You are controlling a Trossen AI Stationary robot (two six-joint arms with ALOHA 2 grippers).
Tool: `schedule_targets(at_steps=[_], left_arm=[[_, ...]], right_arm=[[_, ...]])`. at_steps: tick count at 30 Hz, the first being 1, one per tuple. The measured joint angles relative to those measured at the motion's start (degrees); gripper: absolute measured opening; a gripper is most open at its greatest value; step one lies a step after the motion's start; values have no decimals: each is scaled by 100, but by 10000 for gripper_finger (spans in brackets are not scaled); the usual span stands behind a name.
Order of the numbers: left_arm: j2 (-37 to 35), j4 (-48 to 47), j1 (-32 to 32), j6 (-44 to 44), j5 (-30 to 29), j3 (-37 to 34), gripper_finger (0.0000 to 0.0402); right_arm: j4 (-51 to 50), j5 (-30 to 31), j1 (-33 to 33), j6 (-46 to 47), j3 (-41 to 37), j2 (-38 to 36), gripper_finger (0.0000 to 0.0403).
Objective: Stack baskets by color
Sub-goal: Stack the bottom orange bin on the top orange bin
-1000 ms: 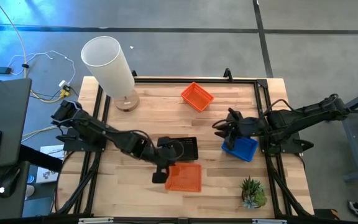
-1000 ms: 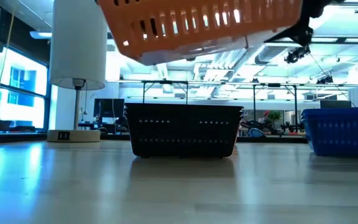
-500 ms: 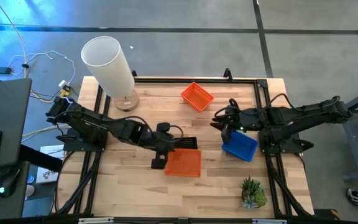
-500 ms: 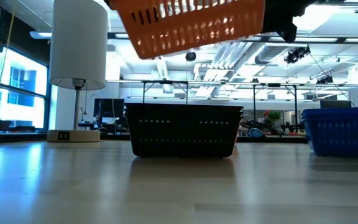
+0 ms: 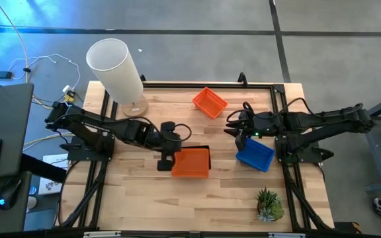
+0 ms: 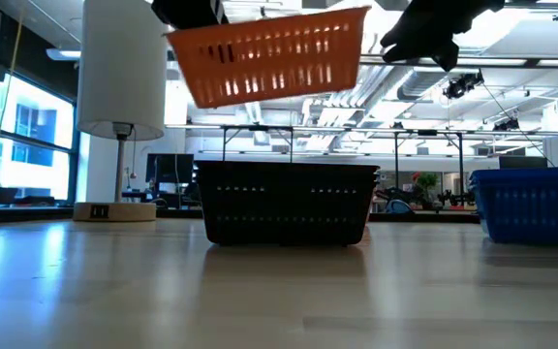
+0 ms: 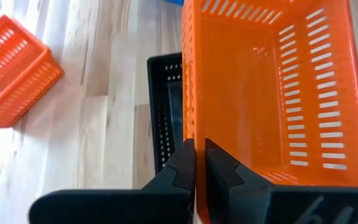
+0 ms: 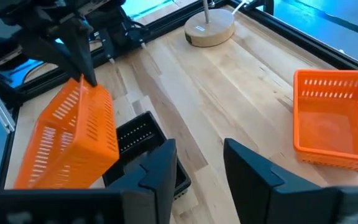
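My left gripper (image 5: 166,157) is shut on an orange basket (image 5: 190,163) and holds it in the air over a black basket (image 6: 287,204), which stands on the table at mid-table. A second orange basket (image 5: 209,102) rests flat on the table near the far edge. At the right a blue basket (image 5: 255,155) sits on the table. Just beyond that blue basket my right gripper (image 8: 197,165) hovers open, with nothing between its fingers. My left gripper pinches the orange basket's far-side wall (image 7: 189,134) near its left corner, one finger inside the basket and one outside. The fingers slant down from the table's left and lie along that wall. The basket hangs clear above the black basket, opening up, slightly tilted.
A tall white cylinder lamp (image 5: 114,66) stands at the far left corner. A small green potted plant (image 5: 268,205) sits at the near right. Bare wood lies along the near edge and between the baskets (image 5: 144,198).
My left gripper has carried the orange basket up and toward the far edge, from the near middle to a spot above the black basket. The basket has levelled out on the way. My right gripper has drawn a little away from the blue basket.
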Motion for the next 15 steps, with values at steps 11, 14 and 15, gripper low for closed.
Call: schedule_targets(at_steps=[11,14,15], left_arm=[[-2,-391,-1,-53,-17,0,0],[-2,-739,35,-61,-6,67,0],[-2,-850,57,-80,-4,116,0]], right_arm=[[908,1,-2,-308,0,174,169],[1042,-18,-67,-526,49,381,169],[1025,-54,-114,-581,131,478,169]])
